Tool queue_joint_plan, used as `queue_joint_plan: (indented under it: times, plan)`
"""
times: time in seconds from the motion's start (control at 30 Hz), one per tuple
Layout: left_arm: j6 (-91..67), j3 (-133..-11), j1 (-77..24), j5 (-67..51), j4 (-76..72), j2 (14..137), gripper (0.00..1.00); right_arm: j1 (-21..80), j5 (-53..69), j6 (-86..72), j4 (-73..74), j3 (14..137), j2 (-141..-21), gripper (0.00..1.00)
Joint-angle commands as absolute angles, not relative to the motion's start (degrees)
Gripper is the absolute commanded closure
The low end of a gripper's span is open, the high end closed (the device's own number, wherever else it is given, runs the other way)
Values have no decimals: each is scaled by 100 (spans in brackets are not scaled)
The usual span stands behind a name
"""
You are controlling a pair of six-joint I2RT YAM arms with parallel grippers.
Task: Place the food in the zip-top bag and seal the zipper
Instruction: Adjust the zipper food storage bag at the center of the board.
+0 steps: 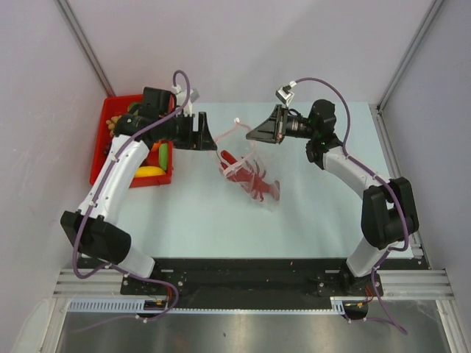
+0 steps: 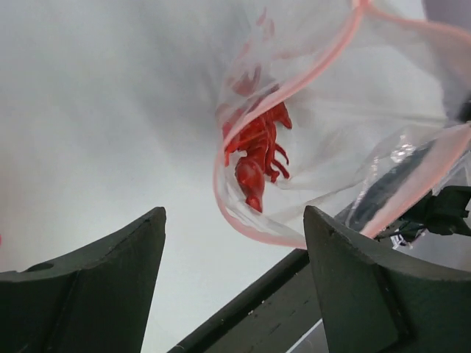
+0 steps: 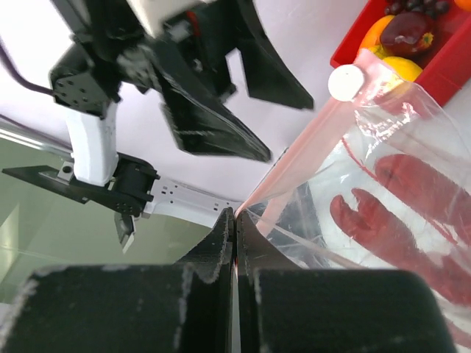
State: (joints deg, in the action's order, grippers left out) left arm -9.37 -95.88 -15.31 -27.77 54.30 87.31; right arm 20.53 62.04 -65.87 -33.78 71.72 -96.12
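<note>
The clear zip-top bag (image 1: 246, 151) hangs open in the middle of the table, its lower end resting on the surface. A red toy crayfish (image 1: 259, 185) lies inside it. My right gripper (image 3: 234, 215) is shut on the bag's mouth edge, pinching the pink zipper strip (image 3: 294, 158) and holding it up. My left gripper (image 2: 234, 215) is open and empty just left of the mouth, with the crayfish (image 2: 257, 151) visible through the opening. More food sits in the red tray (image 1: 103, 151): an orange fruit (image 3: 375, 33), a dark fruit (image 3: 408, 29) and a yellow one (image 1: 151, 171).
The red tray sits at the far left, partly under my left arm. A small white round tab (image 3: 344, 81) sits at the zipper's end. Walls close in the table at the back and both sides.
</note>
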Motion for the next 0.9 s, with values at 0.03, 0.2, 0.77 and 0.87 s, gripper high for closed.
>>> queue_joint_plan:
  times: [0.03, 0.2, 0.77, 0.87]
  plan:
    - [-940, -8992, -1626, -2707, 5186, 8710, 25, 2030, 6337, -6776, -3876, 7233, -9501, 100]
    - [-1090, -8789, -1670, -3198, 5300, 8947, 54, 2021, 6311, -6768, -3815, 7233, -9422, 100]
    - [-1079, -8736, -1723, -7160, 6936, 8305, 100, 2179, 6575, -4237, 1510, 7242, -7603, 100]
    - [-2265, -8903, -1714, -7339, 5795, 8770, 100, 1979, 6697, -4735, 830, 7242, -8277, 100]
